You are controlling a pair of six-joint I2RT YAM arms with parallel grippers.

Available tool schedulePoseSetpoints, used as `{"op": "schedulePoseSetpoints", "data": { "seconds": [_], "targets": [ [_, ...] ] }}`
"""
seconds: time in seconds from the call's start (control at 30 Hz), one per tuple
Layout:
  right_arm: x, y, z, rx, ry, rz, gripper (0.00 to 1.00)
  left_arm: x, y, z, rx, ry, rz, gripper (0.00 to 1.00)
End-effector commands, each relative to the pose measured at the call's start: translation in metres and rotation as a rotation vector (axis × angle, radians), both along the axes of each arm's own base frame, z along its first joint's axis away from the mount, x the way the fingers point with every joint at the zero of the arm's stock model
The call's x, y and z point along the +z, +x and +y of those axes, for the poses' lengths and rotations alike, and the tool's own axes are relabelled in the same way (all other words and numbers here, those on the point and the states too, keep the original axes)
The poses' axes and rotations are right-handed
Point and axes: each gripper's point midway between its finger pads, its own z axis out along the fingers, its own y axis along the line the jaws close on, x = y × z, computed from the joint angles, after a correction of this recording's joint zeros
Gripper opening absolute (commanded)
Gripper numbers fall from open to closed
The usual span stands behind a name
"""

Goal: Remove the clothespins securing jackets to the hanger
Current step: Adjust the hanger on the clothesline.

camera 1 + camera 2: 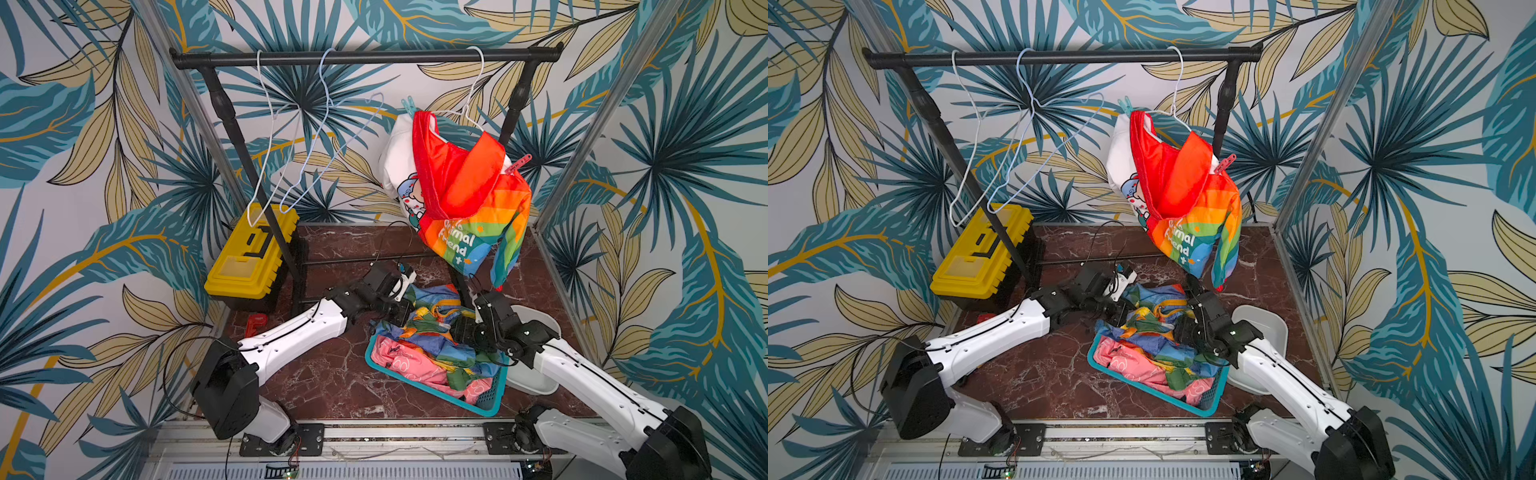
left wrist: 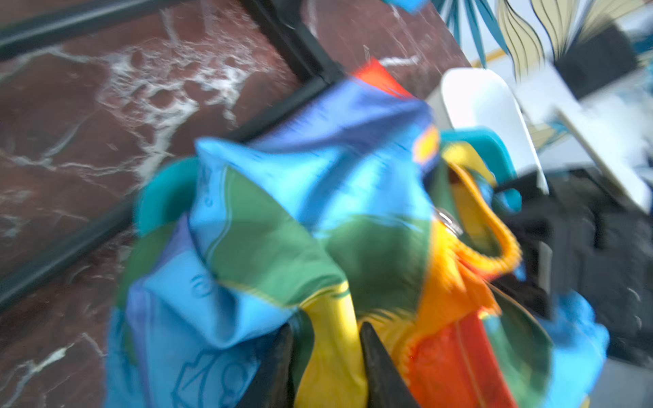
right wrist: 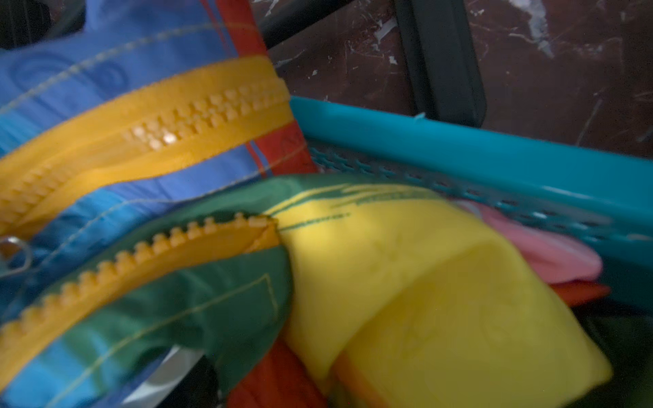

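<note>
Down in the basket (image 1: 484, 405) sit the pink jacket (image 1: 399, 361) and the rainbow-striped jacket (image 2: 282, 229) my left claw (image 2: 327, 330) pinches narrowly, the right claw (image 1: 461, 330) I cannot tell, while the red-hooded jacket (image 1: 469, 199) hangs pinned by a teal clothespin (image 1: 408, 104) and a pink clothespin (image 1: 518, 163).

From my screen the rainbow-striped jacket (image 2: 282, 229) in the basket (image 3: 459, 152) reads as thin, slick cloth with a slight sheen, creased all over — its zipper (image 3: 183, 123) has chunky orange plastic teeth on woven tape. The basket is smooth teal plastic, its wall perforated. I see the tabletop (image 1: 324, 374) as glossy red-brown marble pattern. The rack (image 1: 365, 56) looks matt black metal, the hangers (image 1: 270, 141) thin coated wire. The toolbox (image 1: 249, 257) is yellow moulded plastic; the pink clothespin (image 1: 517, 163) plastic too.
</note>
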Motion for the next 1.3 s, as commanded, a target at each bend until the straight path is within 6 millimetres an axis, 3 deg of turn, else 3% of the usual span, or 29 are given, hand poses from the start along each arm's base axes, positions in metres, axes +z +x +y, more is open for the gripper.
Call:
{"op": "schedulePoseSetpoints", "data": {
  "seconds": [0.0, 0.13, 0.33, 0.43, 0.6, 0.73, 0.87, 0.97, 1.1, 1.2, 1.27],
  "targets": [
    [-0.010, 0.007, 0.014, 0.023, 0.040, 0.024, 0.69, -0.022, -0.032, 0.000, -0.059, 0.047, 0.071, 0.25],
    [-0.022, 0.023, 0.038, 0.056, 0.106, 0.043, 0.70, -0.056, -0.046, 0.000, -0.077, 0.103, 0.155, 0.22],
    [-0.039, 0.045, 0.082, 0.134, 0.119, 0.070, 0.73, -0.121, -0.031, 0.024, 0.089, 0.247, 0.245, 0.17],
    [-0.046, 0.057, 0.104, 0.153, 0.178, 0.073, 0.73, -0.143, -0.027, 0.035, 0.164, 0.255, 0.299, 0.14],
    [-0.071, 0.067, 0.118, 0.145, 0.185, 0.134, 0.75, -0.173, -0.032, 0.071, 0.303, 0.289, 0.368, 0.14],
    [-0.079, 0.076, 0.134, 0.158, 0.201, 0.147, 0.78, -0.187, -0.041, 0.091, 0.382, 0.267, 0.417, 0.16],
    [-0.056, 0.079, 0.127, 0.126, 0.215, 0.053, 0.83, -0.170, -0.038, 0.092, 0.378, 0.233, 0.370, 0.24],
    [-0.017, 0.074, 0.114, 0.124, 0.196, -0.048, 0.88, -0.137, -0.035, 0.090, 0.362, 0.185, 0.311, 0.37],
    [0.031, 0.061, 0.083, 0.139, 0.080, -0.134, 1.00, -0.088, -0.033, 0.094, 0.335, 0.144, 0.214, 0.62],
    [0.061, 0.055, 0.061, 0.136, 0.008, -0.203, 1.00, -0.053, -0.027, 0.101, 0.332, 0.121, 0.116, 0.77],
    [0.079, 0.052, 0.048, 0.113, -0.010, -0.230, 0.99, -0.032, -0.023, 0.104, 0.337, 0.103, 0.063, 0.81]
  ]
}}
